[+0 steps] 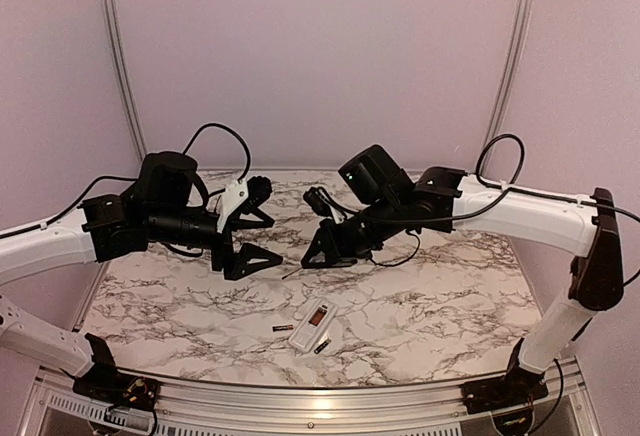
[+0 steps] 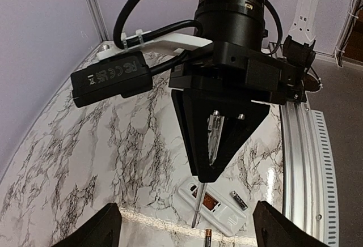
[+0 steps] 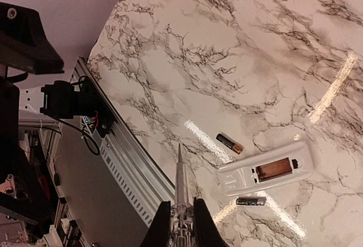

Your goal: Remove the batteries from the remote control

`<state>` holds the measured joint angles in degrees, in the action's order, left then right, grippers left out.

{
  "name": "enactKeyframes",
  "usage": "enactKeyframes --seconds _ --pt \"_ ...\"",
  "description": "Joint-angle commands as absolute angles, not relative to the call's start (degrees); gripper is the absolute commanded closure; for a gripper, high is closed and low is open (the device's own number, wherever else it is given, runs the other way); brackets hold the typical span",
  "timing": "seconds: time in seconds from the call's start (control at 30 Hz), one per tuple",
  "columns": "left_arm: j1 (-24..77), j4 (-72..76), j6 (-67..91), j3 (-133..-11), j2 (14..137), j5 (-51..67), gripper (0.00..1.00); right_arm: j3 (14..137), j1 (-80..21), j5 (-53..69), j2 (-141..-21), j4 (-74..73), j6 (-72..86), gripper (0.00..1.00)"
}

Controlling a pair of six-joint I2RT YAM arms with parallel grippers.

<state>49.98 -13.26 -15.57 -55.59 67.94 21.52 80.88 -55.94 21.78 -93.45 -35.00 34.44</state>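
The white remote control lies near the table's front edge with its orange recess facing up and nothing in it. One of the batteries lies just left of it and the other battery at its near right corner. The right wrist view shows the remote control with the batteries on either side. My right gripper is shut on a thin pale grey stick, held above the table behind the remote. My left gripper hovers open, holding nothing, facing the right gripper.
An aluminium rail runs along the table's front edge, close to the remote. Pale purple walls close in the back and sides. Black cables hang from both arms over the middle of the marble top.
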Motion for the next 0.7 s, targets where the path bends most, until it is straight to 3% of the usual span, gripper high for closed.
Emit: enactKeyframes --seconds 0.0,0.13,0.33,0.43,0.67 --pt "50.19 -16.15 -22.32 -59.02 71.59 27.77 0.16 82.63 -55.55 24.32 -94.79 -29.95 34.21 1.00" --pt "50.19 -17.05 -24.01 -60.02 73.00 28.92 0.19 85.39 -55.54 23.65 -95.41 -31.75 35.09 1.00" --pt "50.21 -16.89 -26.68 -60.44 74.89 27.15 0.34 87.16 -55.55 25.65 -94.59 -32.51 35.72 1.00" --pt "50.19 -16.36 -26.71 -60.11 75.70 26.88 0.36 87.38 -55.55 25.77 -94.41 -32.82 36.15 1.00" --pt "50.19 -15.23 -26.09 -60.21 77.89 24.84 0.55 88.76 -55.55 26.37 -94.96 -32.56 37.43 1.00"
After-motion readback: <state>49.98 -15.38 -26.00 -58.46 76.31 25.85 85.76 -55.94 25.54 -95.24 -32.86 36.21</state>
